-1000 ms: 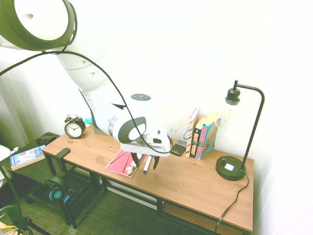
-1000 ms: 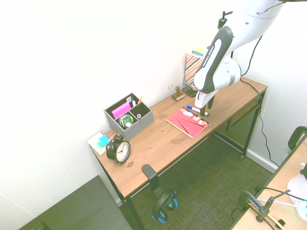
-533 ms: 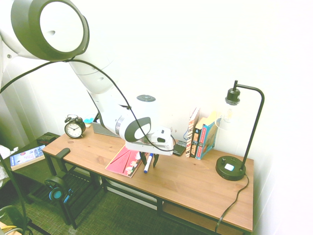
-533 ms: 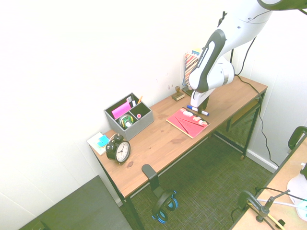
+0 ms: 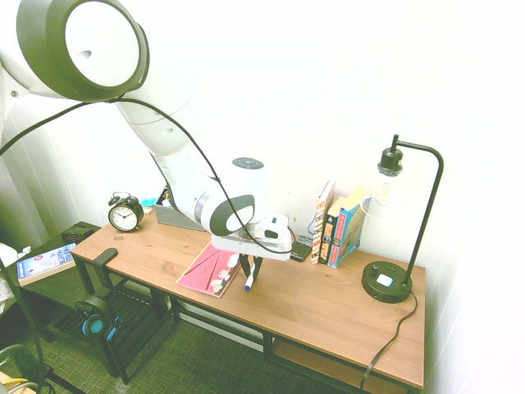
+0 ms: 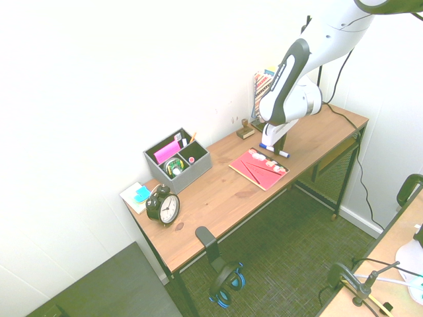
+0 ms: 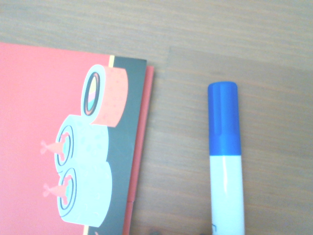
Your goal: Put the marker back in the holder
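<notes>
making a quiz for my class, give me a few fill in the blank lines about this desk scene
1. The marker has a white barrel and a ____ cap.
2. The marker lies on the desk beside a ____ booklet printed with sushi rolls.
3. The round black alarm clock stands near the grey ____.
4. The gripper points straight ____ over the marker.

Missing words: blue; red; holder; down

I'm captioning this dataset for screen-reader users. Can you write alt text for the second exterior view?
A white robot arm reaches down from the upper right, its gripper at a blue-capped marker beside a red booklet on a wooden desk. Further left stand a grey holder and a black alarm clock.
</notes>
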Available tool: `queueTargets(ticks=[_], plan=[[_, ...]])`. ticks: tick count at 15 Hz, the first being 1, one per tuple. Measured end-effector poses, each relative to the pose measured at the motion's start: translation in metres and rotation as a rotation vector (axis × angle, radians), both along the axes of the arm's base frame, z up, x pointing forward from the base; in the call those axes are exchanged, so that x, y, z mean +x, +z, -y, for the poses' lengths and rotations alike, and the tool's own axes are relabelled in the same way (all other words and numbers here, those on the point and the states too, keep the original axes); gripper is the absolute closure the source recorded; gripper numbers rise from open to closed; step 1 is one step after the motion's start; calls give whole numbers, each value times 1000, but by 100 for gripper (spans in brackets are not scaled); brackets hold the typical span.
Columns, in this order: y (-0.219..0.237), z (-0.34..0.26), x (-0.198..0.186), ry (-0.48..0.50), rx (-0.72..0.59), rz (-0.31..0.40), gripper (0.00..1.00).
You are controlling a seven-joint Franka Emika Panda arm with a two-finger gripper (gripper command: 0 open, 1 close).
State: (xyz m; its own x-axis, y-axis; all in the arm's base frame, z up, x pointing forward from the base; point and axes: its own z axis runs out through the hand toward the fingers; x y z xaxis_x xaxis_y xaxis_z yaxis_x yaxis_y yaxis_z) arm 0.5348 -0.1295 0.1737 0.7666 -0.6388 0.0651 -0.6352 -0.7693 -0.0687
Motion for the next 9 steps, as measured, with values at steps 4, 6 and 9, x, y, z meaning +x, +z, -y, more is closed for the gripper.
queueTargets(ticks=[4,6,9], plan=[[94,-37,-9,-121,121,-150,100],[153,-84,-16,-199,174,-224,100],[225,-159,3,-301,288,-321,100]])
